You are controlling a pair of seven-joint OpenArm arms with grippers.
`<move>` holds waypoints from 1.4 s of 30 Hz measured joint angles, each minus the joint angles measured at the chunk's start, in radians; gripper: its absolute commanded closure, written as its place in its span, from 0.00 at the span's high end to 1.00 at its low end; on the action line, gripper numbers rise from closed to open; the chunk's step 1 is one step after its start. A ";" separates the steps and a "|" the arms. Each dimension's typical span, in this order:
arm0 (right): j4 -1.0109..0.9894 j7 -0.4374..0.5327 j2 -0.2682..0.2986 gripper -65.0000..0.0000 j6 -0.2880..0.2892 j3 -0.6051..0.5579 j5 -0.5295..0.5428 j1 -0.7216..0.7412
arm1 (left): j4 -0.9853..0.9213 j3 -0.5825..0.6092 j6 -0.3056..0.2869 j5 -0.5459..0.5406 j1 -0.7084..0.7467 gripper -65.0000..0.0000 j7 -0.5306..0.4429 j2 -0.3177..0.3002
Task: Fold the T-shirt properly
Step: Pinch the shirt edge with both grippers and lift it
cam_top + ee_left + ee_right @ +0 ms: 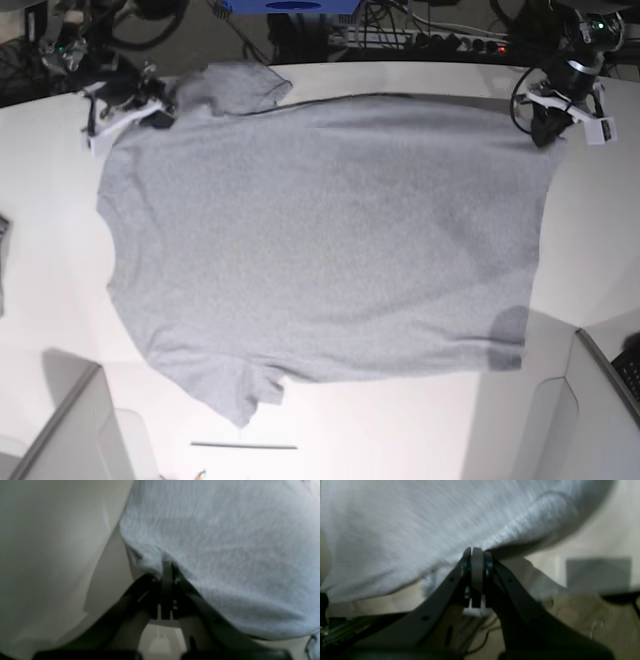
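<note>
Honestly barely started: T-shirt (320, 240) spread flat on bench (600, 240), zero folds. Left gripper (167, 566) and right gripper (475, 551) fingers pinched on shirt's far edge corners.

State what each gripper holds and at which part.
Both hold the T-shirt. The left gripper is shut on its hem corner at the far edge; the right gripper is shut on the far edge by the sleeve and shoulder.

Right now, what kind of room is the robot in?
Probably a robotics lab or workshop: a white table holds the T-shirt, with tangled cables and a power strip behind it.
</note>
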 measured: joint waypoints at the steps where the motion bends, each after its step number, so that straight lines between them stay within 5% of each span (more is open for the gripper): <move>1: 0.002 -0.005 0.000 0.00 0.000 0.000 0.001 0.019 | 0.007 0.000 0.006 0.000 -0.003 0.00 0.000 0.000; 8: 0.001 -0.048 0.003 0.00 -0.088 0.000 -0.002 0.106 | 0.000 0.002 0.073 0.006 -0.051 0.00 0.000 -0.002; 14: 0.001 -0.116 0.005 0.00 -0.089 0.000 -0.003 0.194 | -0.006 0.025 0.077 0.011 -0.124 0.00 0.119 -0.005; 20: 0.001 -0.146 0.003 0.00 -0.088 0.000 -0.003 0.226 | 0.003 0.028 0.077 0.140 -0.183 0.00 0.216 -0.002; 30: 0.002 -0.157 0.000 0.00 -0.088 0.099 -0.002 0.268 | 0.081 0.137 0.076 0.153 -0.143 0.00 0.225 -0.005; 35: 0.002 -0.241 0.000 0.00 -0.064 0.151 0.004 0.259 | 0.079 0.125 0.077 0.154 -0.088 0.00 0.227 -0.006; 42: 0.002 -0.301 0.003 0.00 -0.043 0.178 0.156 0.228 | 0.095 0.125 0.077 0.146 -0.039 0.00 0.227 -0.006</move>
